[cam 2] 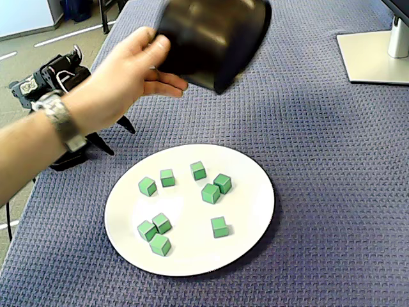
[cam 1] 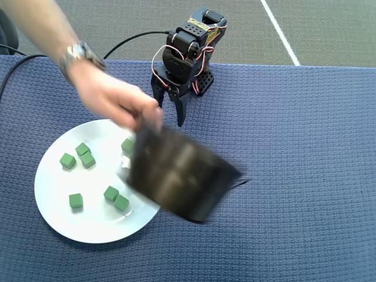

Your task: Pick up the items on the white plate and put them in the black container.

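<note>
- Cubes (cam 2: 211,192): nine, all on plate (cam 2: 249,220); none moved.
- Pot (cam 2: 214,35): held aloft by a hand (cam 2: 121,73).
- Gripper (cam 1: 171,113): jaws parted, empty, idle.

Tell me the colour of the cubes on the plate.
Bright green, all of them; the cubes show best on the white plate in the fixed view.

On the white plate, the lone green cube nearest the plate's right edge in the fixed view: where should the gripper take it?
Grip the small bright green cube across two opposite flat side faces, coming straight down from above. It lies flat on the large round glossy white plate, clear of its neighbours, so both fingers should fit beside it.
</note>
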Motion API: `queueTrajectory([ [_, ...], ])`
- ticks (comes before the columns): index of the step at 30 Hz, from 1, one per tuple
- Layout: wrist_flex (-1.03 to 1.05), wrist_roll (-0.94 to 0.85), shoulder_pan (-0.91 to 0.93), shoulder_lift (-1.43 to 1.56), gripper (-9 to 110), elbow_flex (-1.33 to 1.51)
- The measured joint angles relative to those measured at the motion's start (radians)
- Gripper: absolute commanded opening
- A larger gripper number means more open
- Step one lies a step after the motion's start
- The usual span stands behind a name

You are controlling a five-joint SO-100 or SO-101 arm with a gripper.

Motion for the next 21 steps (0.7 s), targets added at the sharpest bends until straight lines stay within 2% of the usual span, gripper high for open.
queueTrajectory([
  [21,-0.008,0.055,-0.008,0.0,23,0.0],
])
